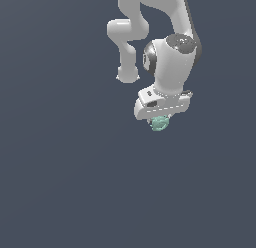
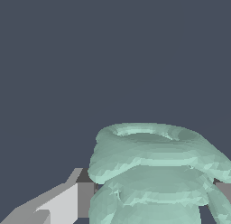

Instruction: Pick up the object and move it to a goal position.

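Observation:
The object is a small pale mint-green lumpy blob sitting directly under the white hand of the arm in the exterior view. It fills the near part of the wrist view as stacked bumpy rolls, the object sitting between the grey fingers. My gripper is closed around it; its fingertips are mostly hidden by the hand and the blob. The blob is much narrower than the hand above it. Whether it rests on the surface or is lifted clear cannot be told.
A plain dark blue-grey surface fills both views. The white arm links rise toward the top of the exterior view.

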